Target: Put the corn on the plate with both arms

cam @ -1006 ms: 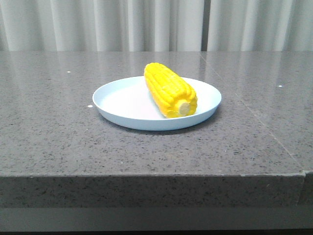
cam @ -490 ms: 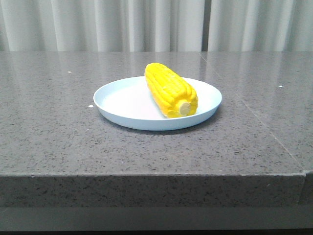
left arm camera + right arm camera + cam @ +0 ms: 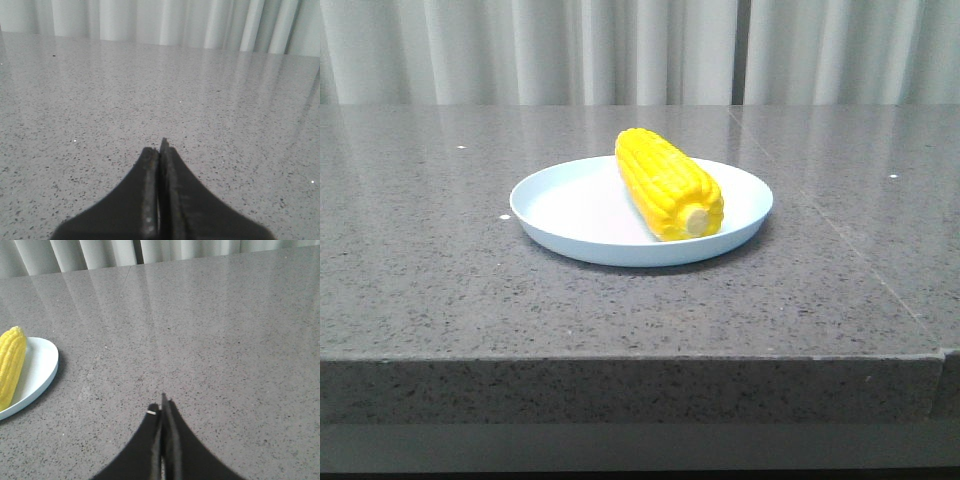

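Observation:
The yellow corn (image 3: 668, 184) lies on the pale-blue plate (image 3: 560, 205) in the middle of the table, its pale stub end toward the front and its tip toward the back. The right wrist view also shows the corn (image 3: 11, 366) and the plate (image 3: 40, 369) off to one side, apart from my right gripper (image 3: 161, 407), which is shut and empty over bare table. My left gripper (image 3: 157, 146) is shut and empty over bare table; neither corn nor plate shows in its view. Neither gripper shows in the front view.
The grey speckled stone table (image 3: 440, 260) has its front edge near the bottom of the front view, and a seam (image 3: 860, 255) runs across its right part. Pale curtains (image 3: 620, 50) hang behind the table.

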Motion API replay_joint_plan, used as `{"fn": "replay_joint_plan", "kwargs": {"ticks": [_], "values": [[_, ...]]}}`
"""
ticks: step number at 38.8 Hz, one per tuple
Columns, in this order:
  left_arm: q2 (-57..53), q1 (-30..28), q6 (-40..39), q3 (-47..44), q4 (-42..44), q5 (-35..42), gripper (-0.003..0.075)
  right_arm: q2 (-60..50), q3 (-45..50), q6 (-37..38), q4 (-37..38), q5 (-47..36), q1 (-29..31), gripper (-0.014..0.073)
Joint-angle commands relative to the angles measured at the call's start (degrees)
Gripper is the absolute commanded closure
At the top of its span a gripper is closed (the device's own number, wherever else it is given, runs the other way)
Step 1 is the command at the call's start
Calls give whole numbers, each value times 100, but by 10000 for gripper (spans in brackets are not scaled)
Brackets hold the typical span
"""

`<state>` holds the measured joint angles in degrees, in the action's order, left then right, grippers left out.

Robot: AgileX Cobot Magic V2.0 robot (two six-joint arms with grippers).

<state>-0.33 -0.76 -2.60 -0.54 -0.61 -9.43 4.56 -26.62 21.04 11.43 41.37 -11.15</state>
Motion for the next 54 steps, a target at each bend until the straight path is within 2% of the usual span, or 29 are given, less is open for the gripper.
{"fn": "replay_joint_plan", "kwargs": {"ticks": [1, 29, 32, 35, 40, 43, 49, 54], "values": [[-100, -18, 12, -129, -38, 539, 741, 72, -131, -53, 140, -462, 32, 662], [-100, -18, 12, -129, -38, 539, 741, 72, -116, -53, 176, -480, 32, 662], [-100, -18, 12, -129, -38, 539, 741, 22, 77, -74, 254, -805, 32, 662], [-100, -18, 12, -129, -38, 539, 741, -122, 448, -459, 43, -1468, 105, 662], [-100, -18, 12, -129, -38, 539, 741, -484, 1205, -1748, -1143, -2421, 468, 662], [-100, -18, 12, -129, -38, 539, 741, -623, 1584, -2139, -1633, -2680, 701, 662], [-100, -18, 12, -129, -38, 539, 741, -611, 2195, -2157, -1921, -2940, 946, 662], [-88, -18, 12, -129, -38, 539, 741, -611, 2720, -2157, -1960, -3568, 946, 662]]}}
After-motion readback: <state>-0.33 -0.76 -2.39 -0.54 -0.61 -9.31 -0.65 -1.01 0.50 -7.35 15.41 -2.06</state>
